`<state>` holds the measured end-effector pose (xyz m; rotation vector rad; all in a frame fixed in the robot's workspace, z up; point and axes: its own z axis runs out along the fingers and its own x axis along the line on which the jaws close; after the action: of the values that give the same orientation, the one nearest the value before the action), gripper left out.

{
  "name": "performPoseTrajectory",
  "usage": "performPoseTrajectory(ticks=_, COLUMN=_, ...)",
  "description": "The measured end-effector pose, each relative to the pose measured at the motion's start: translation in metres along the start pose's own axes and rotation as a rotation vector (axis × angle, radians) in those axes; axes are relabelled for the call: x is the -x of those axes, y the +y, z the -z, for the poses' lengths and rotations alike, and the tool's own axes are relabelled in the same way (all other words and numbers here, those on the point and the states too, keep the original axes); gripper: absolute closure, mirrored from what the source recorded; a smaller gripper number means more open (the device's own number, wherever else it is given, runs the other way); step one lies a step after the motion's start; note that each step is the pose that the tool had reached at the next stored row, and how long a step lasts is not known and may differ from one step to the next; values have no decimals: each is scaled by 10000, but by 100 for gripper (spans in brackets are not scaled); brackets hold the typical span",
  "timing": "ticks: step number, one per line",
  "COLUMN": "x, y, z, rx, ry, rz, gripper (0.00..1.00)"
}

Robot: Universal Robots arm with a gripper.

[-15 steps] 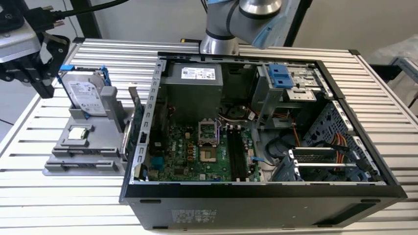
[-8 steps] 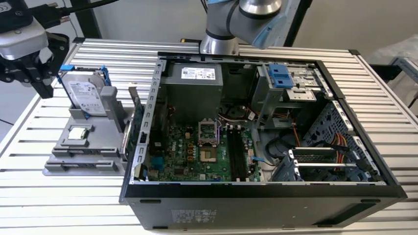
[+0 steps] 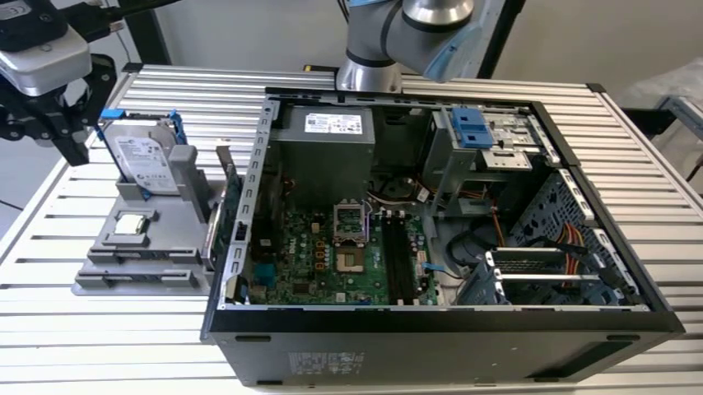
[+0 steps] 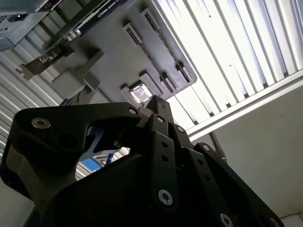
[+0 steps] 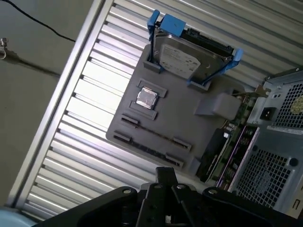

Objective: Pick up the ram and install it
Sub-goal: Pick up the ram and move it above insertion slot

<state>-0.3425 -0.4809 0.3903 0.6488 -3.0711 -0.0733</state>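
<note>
1. Approach step, by my reading: the gripper (image 5: 166, 174) hovers near the gray tray (image 5: 184, 118), fingers together, holding nothing.
2. The ram (image 5: 149, 149) seems to stand on edge in a tray slot.
3. Grasping it likely needs the fingers spread and squared to that thin edge.

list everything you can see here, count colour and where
table: 1, silver slatted, under everything
case: 1, black, open, on the table at the exterior view's right
motherboard: 1, green, inside the case
holder: 1, grey, on the table beside the case
hard drive: 1, silver with blue frame, upright in the holder
processor: 1, silver, flat in the holder
ram: 2, dark and thin, seemingly on edge in the holder slots
card: 1, green and black, upright between holder and case
arm: 1, silver and blue, base behind the case
gripper: 1, black, above the table by the holder, apart from the ram
</note>
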Motion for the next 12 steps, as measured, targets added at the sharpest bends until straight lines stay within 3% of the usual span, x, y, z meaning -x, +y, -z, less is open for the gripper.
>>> performPoseTrajectory(ticks=12, x=-1, y=1, z=0, rx=8, ry=46, rz=991, gripper=100)
